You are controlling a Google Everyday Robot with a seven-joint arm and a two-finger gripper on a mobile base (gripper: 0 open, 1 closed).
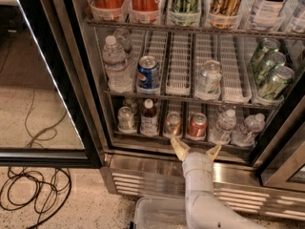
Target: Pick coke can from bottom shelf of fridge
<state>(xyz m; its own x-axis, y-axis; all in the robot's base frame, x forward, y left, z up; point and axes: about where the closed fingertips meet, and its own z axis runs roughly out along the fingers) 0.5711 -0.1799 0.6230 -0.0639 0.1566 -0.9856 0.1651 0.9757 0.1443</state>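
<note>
The coke can [197,126], small and red with a silver top, stands on the bottom shelf [157,136] of the fridge [100,109], in a white slatted lane. A copper-brown can [173,124] stands just left of it. My gripper [195,150] is open and empty, its two pale fingertips [177,147] spread just below and in front of the shelf's front edge, roughly under the coke can. It touches nothing. The white arm rises from the bottom of the view.
The bottom shelf also holds a silver can [126,118], a dark bottle [149,118] and water bottles [224,126]. The rack above holds a blue Pepsi can [148,73], a water bottle [114,64] and green cans [267,70]. The glass door [43,80] stands open left. Cables [33,190] lie on the floor.
</note>
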